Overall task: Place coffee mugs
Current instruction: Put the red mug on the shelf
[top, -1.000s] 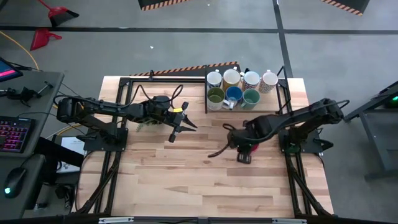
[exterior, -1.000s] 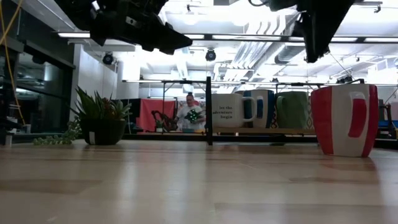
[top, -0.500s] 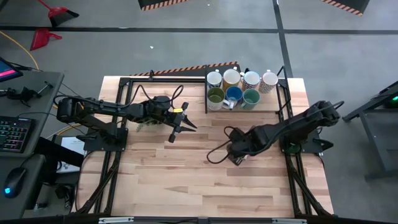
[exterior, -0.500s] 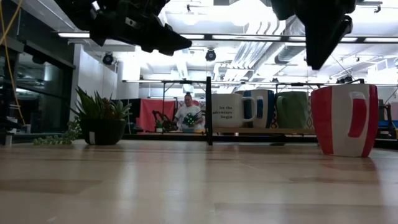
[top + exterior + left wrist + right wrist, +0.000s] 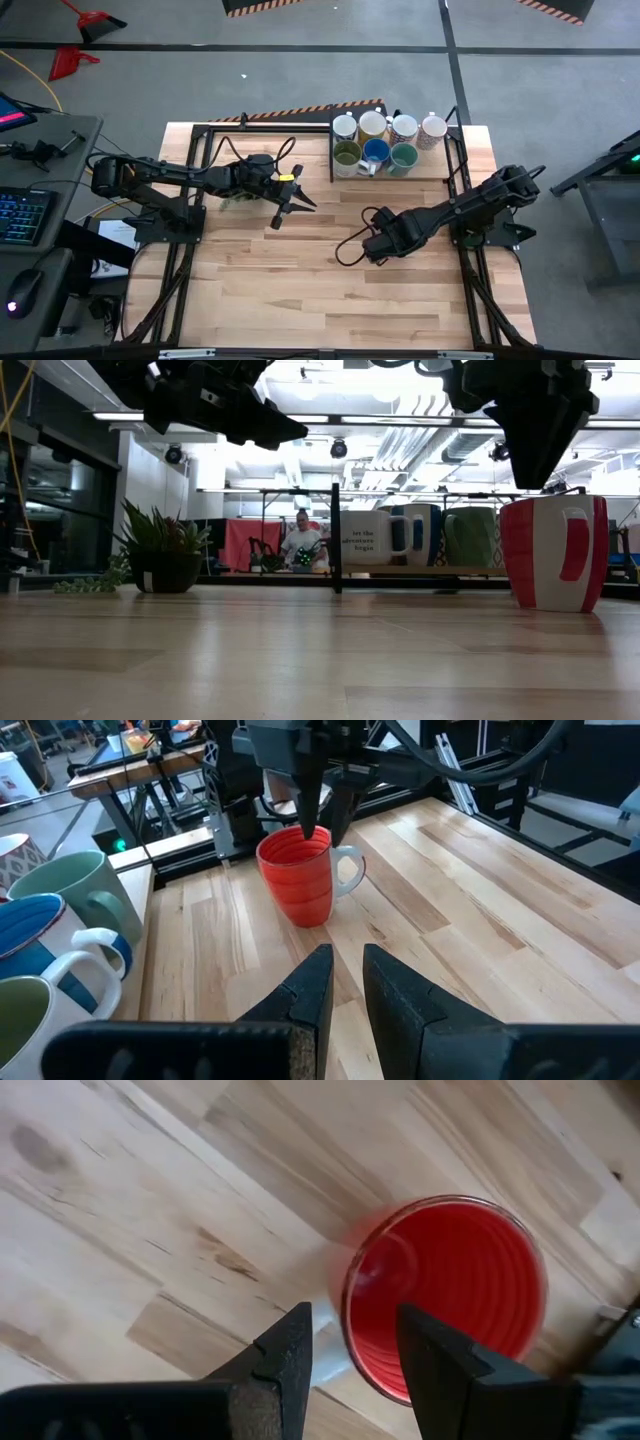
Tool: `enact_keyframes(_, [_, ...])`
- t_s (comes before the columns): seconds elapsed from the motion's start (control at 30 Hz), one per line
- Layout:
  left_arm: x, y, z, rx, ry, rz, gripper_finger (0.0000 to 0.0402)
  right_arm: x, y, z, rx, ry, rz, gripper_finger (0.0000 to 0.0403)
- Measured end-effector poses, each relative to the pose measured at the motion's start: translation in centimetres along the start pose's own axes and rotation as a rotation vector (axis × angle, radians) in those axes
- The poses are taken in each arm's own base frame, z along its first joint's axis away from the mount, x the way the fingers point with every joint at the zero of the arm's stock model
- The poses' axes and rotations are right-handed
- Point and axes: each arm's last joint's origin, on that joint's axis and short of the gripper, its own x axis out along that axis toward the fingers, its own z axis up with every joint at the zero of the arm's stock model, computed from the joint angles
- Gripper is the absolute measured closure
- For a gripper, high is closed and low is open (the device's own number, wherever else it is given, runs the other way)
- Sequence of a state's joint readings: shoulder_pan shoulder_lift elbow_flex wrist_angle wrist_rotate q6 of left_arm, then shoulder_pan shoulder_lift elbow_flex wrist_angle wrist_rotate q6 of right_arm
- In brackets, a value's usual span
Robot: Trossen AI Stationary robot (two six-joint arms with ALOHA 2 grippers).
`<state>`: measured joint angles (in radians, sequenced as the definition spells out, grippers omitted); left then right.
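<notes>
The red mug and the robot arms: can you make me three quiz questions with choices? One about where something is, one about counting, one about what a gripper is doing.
1. Where is the red mug?
A. alone on the bare table
B. in the back row with the other mugs
C. on the floor

2. How many mugs stand grouped at the back of the table?
A. three
B. seven
C. ten

3. What is the right gripper doing?
A. lying flat on the table
B. holding the plant
C. open just above the red mug's rim

Answers:
1. A, the left wrist view shows it standing by itself on the wood.
2. B, the high view shows four in one row and three in the next.
3. C, the right wrist view shows the fingers apart, one on each side of the rim.
</notes>
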<state>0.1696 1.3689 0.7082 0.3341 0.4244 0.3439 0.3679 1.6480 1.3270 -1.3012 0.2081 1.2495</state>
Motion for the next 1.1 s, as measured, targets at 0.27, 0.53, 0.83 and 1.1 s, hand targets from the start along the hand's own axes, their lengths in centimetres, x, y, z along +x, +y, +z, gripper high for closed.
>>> enact_keyframes(0.27, [0.0,0.0,-0.1,0.005,0.006,-0.002,0.0351,0.1,0.3,0.1,0.016,-0.008,0.021,0.0279])
enact_keyframes(0.53, [0.0,0.0,-0.1,0.004,0.008,-0.003,0.0351,1.7,1.2,0.0,-0.013,0.016,-0.041,0.0279])
enact_keyframes(0.83, [0.0,0.0,-0.1,0.001,0.013,-0.005,0.0351,4.1,2.3,-0.1,-0.077,0.057,-0.136,0.0279])
enact_keyframes(1.1, [0.0,-0.1,-0.2,-0.010,0.020,-0.008,0.0351,5.2,2.8,-0.1,-0.117,0.075,-0.179,0.0279])
